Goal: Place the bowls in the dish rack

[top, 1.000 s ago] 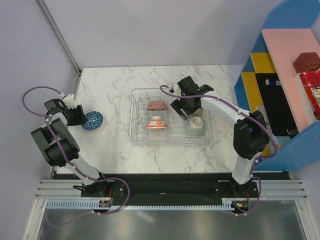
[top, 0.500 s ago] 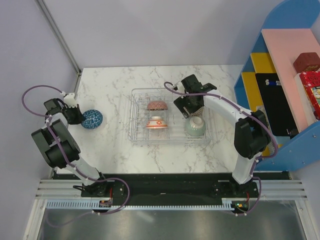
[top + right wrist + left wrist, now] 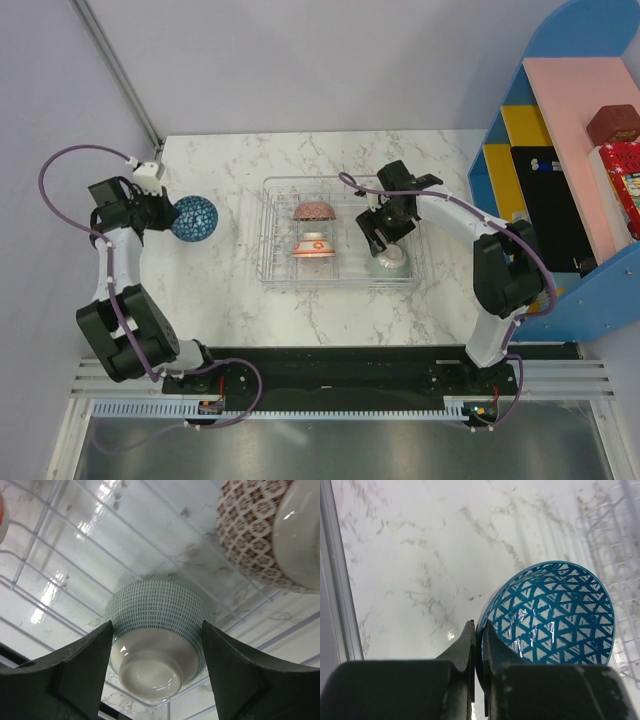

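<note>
Left gripper [image 3: 479, 630], clamped on the rim of the blue bowl [image 3: 550, 615] well left of the dish rack [image 3: 300, 181], should carry it level to a vacant slot once the right gripper [image 3: 156, 630], spread astride the racked pale green bowl [image 3: 157, 605], lifts clear.

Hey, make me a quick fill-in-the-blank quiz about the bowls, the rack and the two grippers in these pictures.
1. The bowl pinched at its rim by the left gripper is ____ in colour.
2. The right gripper stands ____ around the green bowl.
3. The green bowl is inside the dish rack; the pinched bowl is ____ it.
Missing words: blue; open; outside.
</note>
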